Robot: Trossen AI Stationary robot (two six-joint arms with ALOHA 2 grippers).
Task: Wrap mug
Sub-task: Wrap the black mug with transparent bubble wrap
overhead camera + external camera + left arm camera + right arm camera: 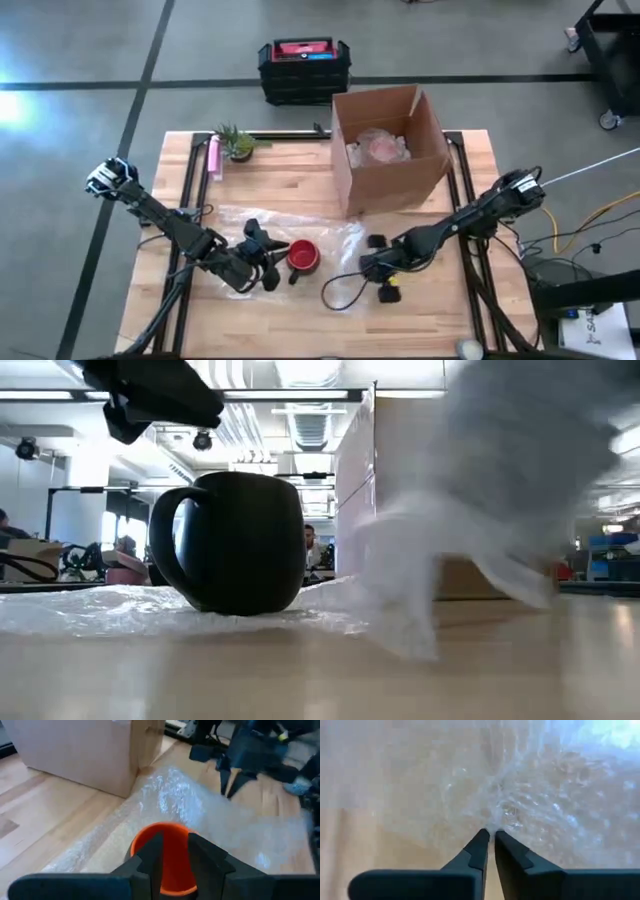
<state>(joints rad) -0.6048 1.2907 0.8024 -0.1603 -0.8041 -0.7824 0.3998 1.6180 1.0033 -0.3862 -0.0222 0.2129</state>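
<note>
High view: right gripper [371, 268] low, pinching bubble wrap [335, 240].

Even, bright overhead lighting from ceiling strips [300, 395]. Glare patch on the floor [15, 105] at far left. The mug [240, 540] reads as a backlit near-silhouette. The bubble wrap [480, 510] close to the low camera is heavily blurred. Wrist views are soft, with sparkle on the plastic.

Glossy glazed mug [303, 257], red inside, sits on clear, crinkly bubble wrap [330, 240] that glints with a plastic sheen. The bench [290, 190] shows pale, smooth wood planks. Far right, the box [388, 150] is plain matt brown cardboard. Matt dark plastic on the right pincer [489, 835].
</note>
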